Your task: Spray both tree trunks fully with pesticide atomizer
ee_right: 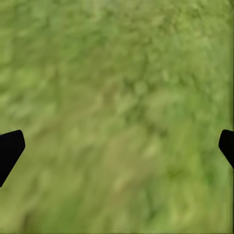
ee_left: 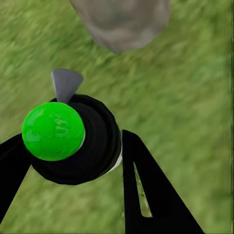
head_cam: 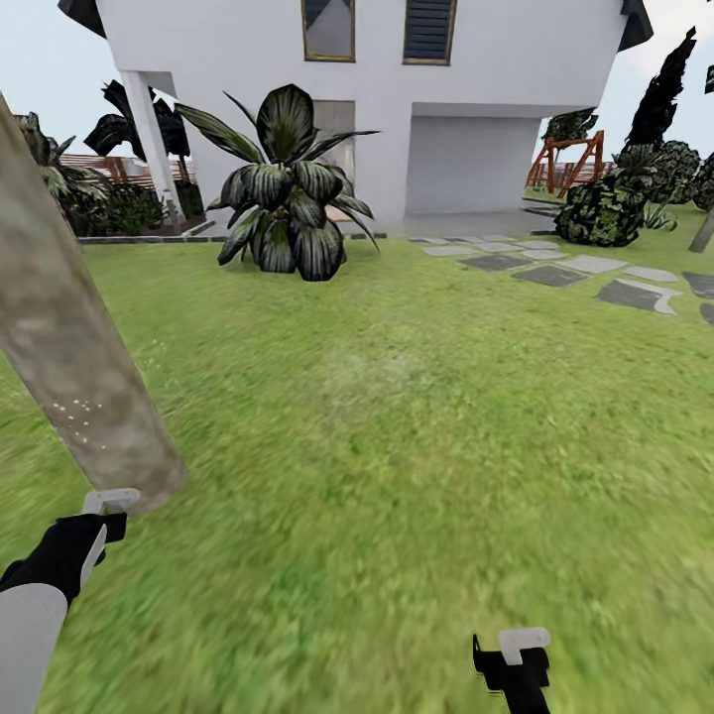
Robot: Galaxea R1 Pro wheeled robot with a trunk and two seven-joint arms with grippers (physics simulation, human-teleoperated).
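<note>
- My right gripper (head_cam: 516, 659) sits at the bottom edge of the head view, right of centre. In the right wrist view its two black fingertips (ee_right: 10, 148) stand far apart at opposite edges, spread wide with nothing but grass between them.
- My left gripper (head_cam: 99, 526) is at the lower left of the head view, just beside the foot of the tree trunk (head_cam: 69, 347).
- In the left wrist view my left fingers (ee_left: 146, 195) are closed around the pesticide atomizer (ee_left: 78, 139), a round black body between the two black fingers. Here its top looks bright green, with a grey nozzle pointing towards the pale trunk (ee_left: 122, 22) above it in that frame.
- The trunk leans across the left side of the head view, mottled grey-brown, with a few whitish specks low down.
- The floor (head_cam: 397, 446) is blurry green grass filling the middle of the frame.
- Farther off, a big dark-leaved plant (head_cam: 288, 188) stands at upper centre, and grey stepping stones (head_cam: 575, 273) lie at the upper right.
- Behind them rises the white house (head_cam: 397, 89), with dark shrubs (head_cam: 605, 208) at the right edge.
</note>
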